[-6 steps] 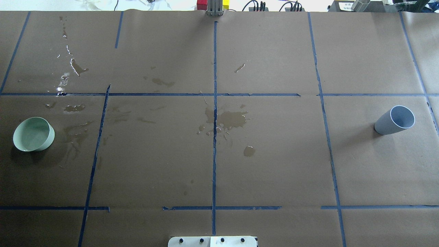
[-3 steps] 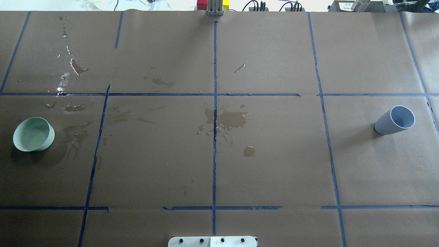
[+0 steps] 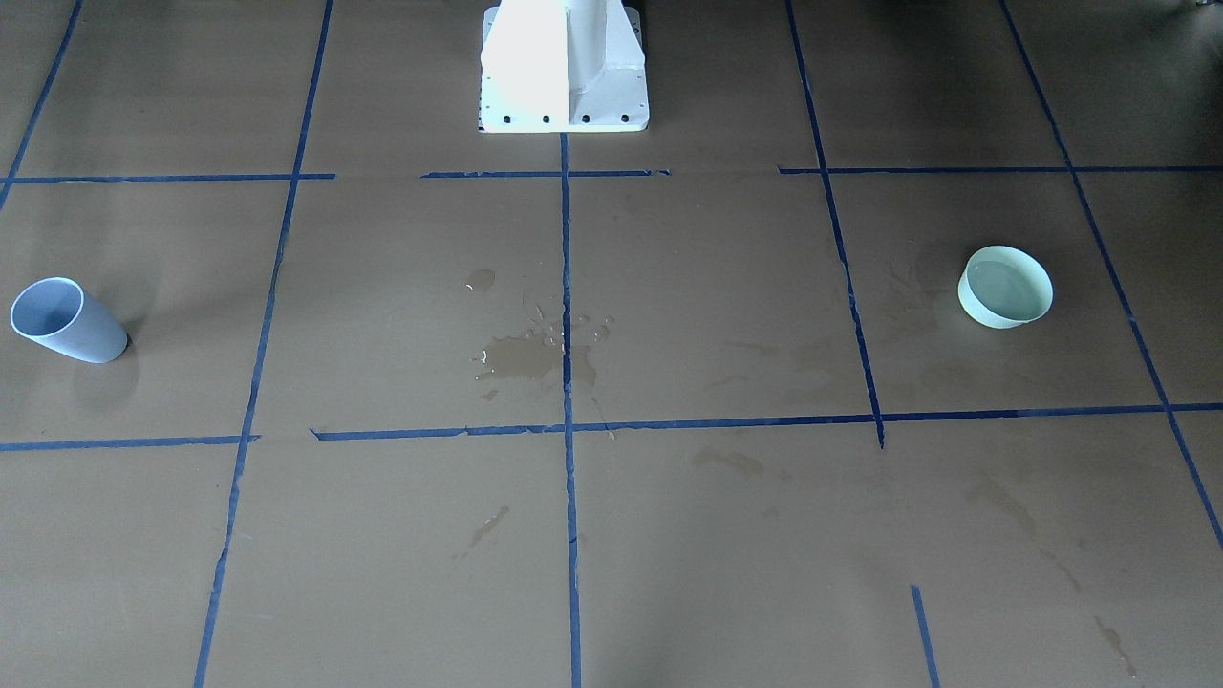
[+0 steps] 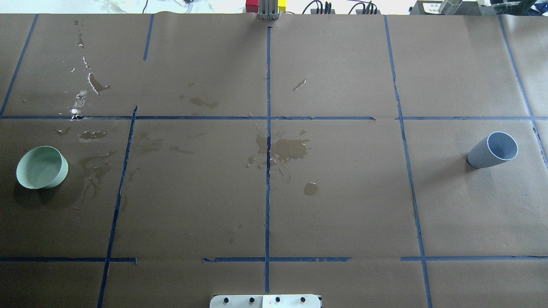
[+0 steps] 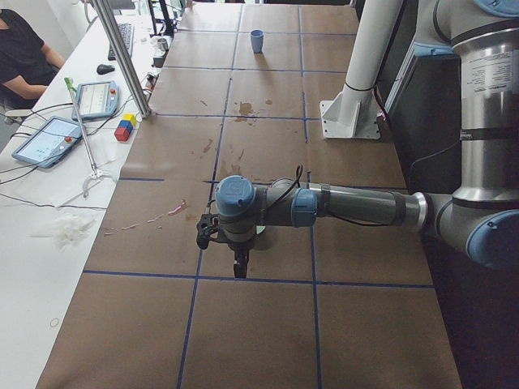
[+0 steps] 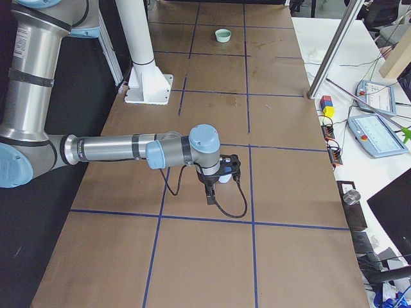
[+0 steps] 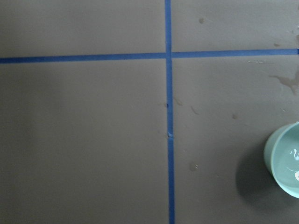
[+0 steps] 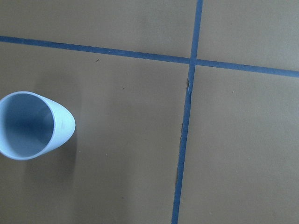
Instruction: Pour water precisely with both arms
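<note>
A pale green bowl (image 4: pixel 42 167) stands at the table's left end, also seen as the bowl (image 3: pixel 1005 287) in the front view, with a glossy sheen of water inside (image 7: pixel 294 163). A blue-grey cup (image 4: pixel 492 150) stands upright at the right end; the right wrist view looks down into the cup (image 8: pixel 35 125). Spilled water (image 4: pixel 291 149) lies in patches mid-table. My left gripper (image 5: pixel 240 266) hangs near the bowl's end and my right gripper (image 6: pixel 209 196) hangs beside the cup. Each shows only in a side view, and both are open.
Brown paper with blue tape lines (image 4: pixel 268 128) covers the table. The white pedestal base (image 3: pixel 564 67) stands at the robot's edge. A side table with tablets, coloured blocks (image 5: pixel 125 127) and a metal post (image 5: pixel 122 57) runs along the far side, where a person (image 5: pixel 24 49) sits.
</note>
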